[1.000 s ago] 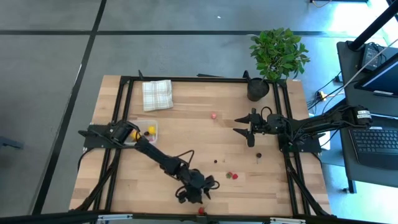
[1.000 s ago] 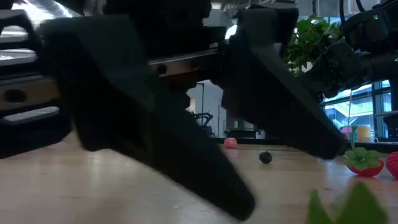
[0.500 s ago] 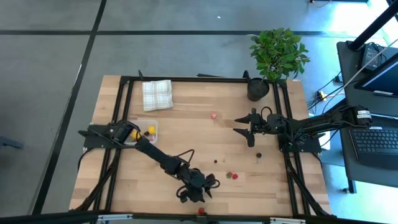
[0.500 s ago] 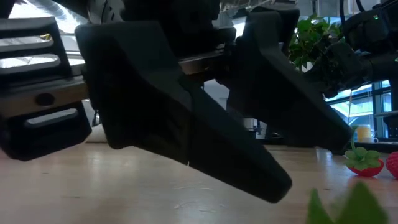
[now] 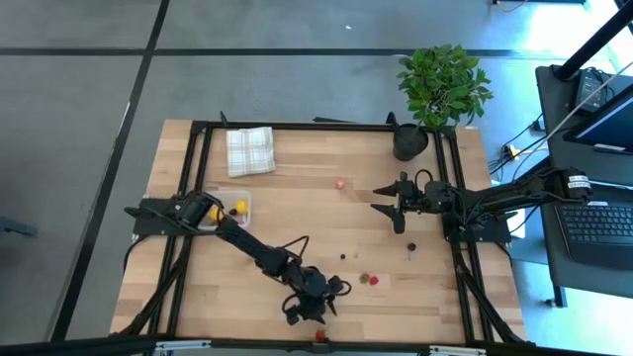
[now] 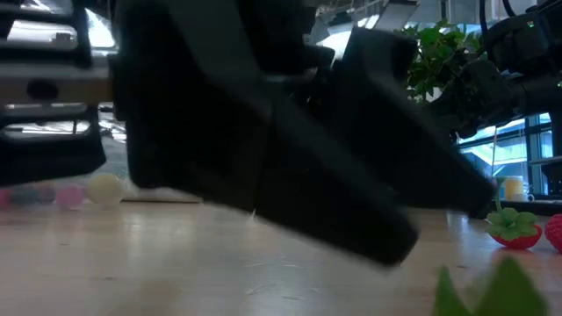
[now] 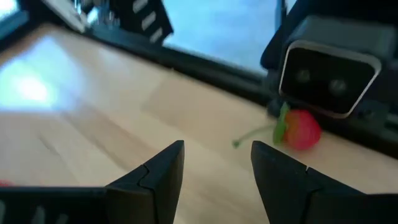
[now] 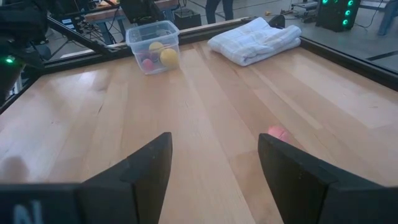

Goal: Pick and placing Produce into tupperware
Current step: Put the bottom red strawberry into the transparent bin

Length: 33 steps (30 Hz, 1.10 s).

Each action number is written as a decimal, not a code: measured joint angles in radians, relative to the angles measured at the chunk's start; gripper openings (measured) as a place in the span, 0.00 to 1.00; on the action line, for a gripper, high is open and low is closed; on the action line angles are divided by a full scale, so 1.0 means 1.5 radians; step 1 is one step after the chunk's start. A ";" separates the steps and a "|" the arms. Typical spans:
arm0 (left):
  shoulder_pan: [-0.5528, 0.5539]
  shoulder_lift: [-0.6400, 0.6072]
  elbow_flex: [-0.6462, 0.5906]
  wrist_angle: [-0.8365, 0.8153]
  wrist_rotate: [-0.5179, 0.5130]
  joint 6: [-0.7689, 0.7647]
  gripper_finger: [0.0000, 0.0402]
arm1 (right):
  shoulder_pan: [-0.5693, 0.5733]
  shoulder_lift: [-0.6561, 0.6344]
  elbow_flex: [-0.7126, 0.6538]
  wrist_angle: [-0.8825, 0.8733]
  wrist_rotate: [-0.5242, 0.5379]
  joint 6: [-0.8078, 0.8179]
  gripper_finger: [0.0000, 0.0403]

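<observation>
My left gripper [image 5: 309, 315] hovers low over the table near its front edge, open, with nothing between its fingers [image 7: 163, 169]. A red strawberry piece [image 7: 300, 129] lies ahead of it at the table's front edge [image 5: 319, 336]. The clear tupperware [image 5: 230, 208] stands at the left with two yellow pieces and some red ones inside [image 8: 153, 45]. Loose produce rests on the wood: two strawberries [image 5: 368, 279], a dark cherry [image 5: 343, 256], another dark piece [image 5: 410, 244] and a pink piece [image 5: 339, 183]. My right gripper [image 5: 379, 200] waits open at the right.
A folded checked cloth [image 5: 250, 150] lies at the far left and a potted plant [image 5: 440, 87] stands at the far right corner. The black frame rails [image 5: 297, 126] run along the table's edges. A grey camera box [image 7: 329, 68] sits behind the near strawberry.
My left gripper has rolled about its own pointing line while staying in the same spot near the front edge. In the low view its fingers now hide the pink piece and the small dark berry that showed behind them a second ago.
</observation>
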 joint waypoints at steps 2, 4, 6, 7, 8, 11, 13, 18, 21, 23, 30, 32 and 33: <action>-0.001 0.000 0.000 0.019 0.015 0.018 0.45 | 0.000 0.000 0.000 0.000 0.000 0.000 0.60; -0.003 0.002 0.000 0.022 0.024 0.028 0.45 | 0.000 0.000 0.000 0.000 0.000 0.000 0.60; -0.004 0.011 0.001 0.020 0.027 0.029 0.45 | 0.000 0.000 0.000 0.000 0.000 0.000 0.60; -0.004 0.013 -0.001 0.013 0.031 0.029 0.45 | 0.000 0.000 0.000 0.000 0.000 0.000 0.60; -0.002 0.019 0.001 0.020 0.037 0.029 0.45 | 0.000 0.000 0.000 0.000 0.000 0.000 0.60; 0.005 0.033 0.015 0.011 0.052 0.022 0.45 | 0.000 0.000 0.000 -0.002 0.000 0.000 0.60; 0.011 0.046 0.033 0.018 0.076 0.019 0.45 | 0.000 0.000 0.000 -0.007 0.000 0.001 0.60; 0.019 0.077 0.066 -0.010 0.129 0.010 0.45 | 0.001 0.000 0.000 -0.032 0.000 0.002 0.60; 0.020 0.096 0.103 -0.039 0.159 0.008 0.45 | 0.001 0.001 0.000 -0.044 0.000 0.005 0.60; 0.022 0.098 0.115 -0.077 0.172 0.007 0.45 | 0.001 0.003 0.000 -0.048 0.000 0.014 0.60; 0.021 0.098 0.124 -0.104 0.174 0.023 0.40 | 0.001 0.004 0.000 -0.061 0.000 0.018 0.60; 0.021 0.098 0.124 -0.110 0.176 0.020 0.37 | 0.001 0.004 0.000 -0.063 0.000 0.018 0.60; 0.021 0.098 0.124 -0.111 0.177 0.019 0.35 | 0.001 0.004 0.000 -0.063 0.000 0.018 0.60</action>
